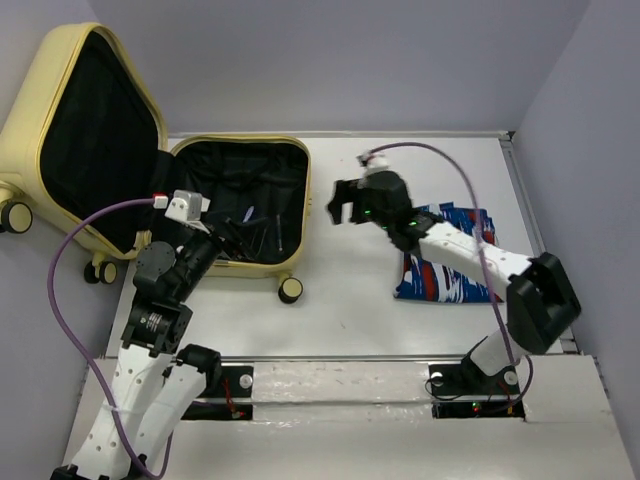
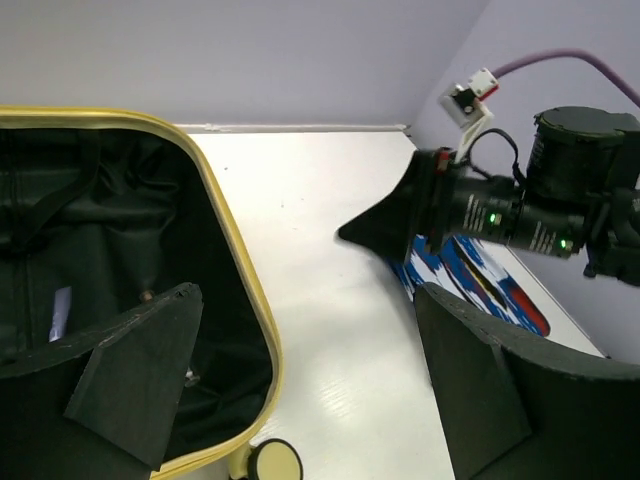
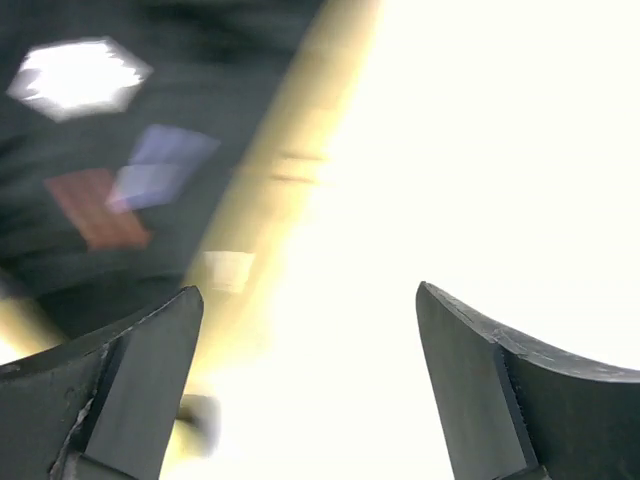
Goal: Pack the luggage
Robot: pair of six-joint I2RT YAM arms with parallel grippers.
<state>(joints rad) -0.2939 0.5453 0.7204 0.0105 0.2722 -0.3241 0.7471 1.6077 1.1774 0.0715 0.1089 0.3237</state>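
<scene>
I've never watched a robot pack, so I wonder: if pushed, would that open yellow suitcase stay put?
Probably not firmly: the suitcase has small wheels at its near edge, so it may roll or pivot. The white table looks smooth, so sliding seems likely. Its hard shell should stay stiff, though the raised lid might swing.

Open table between luggage and cloth

No lettering, brand, number or sign is legible, neither on the luggage nor the patterned cloth.
</scene>
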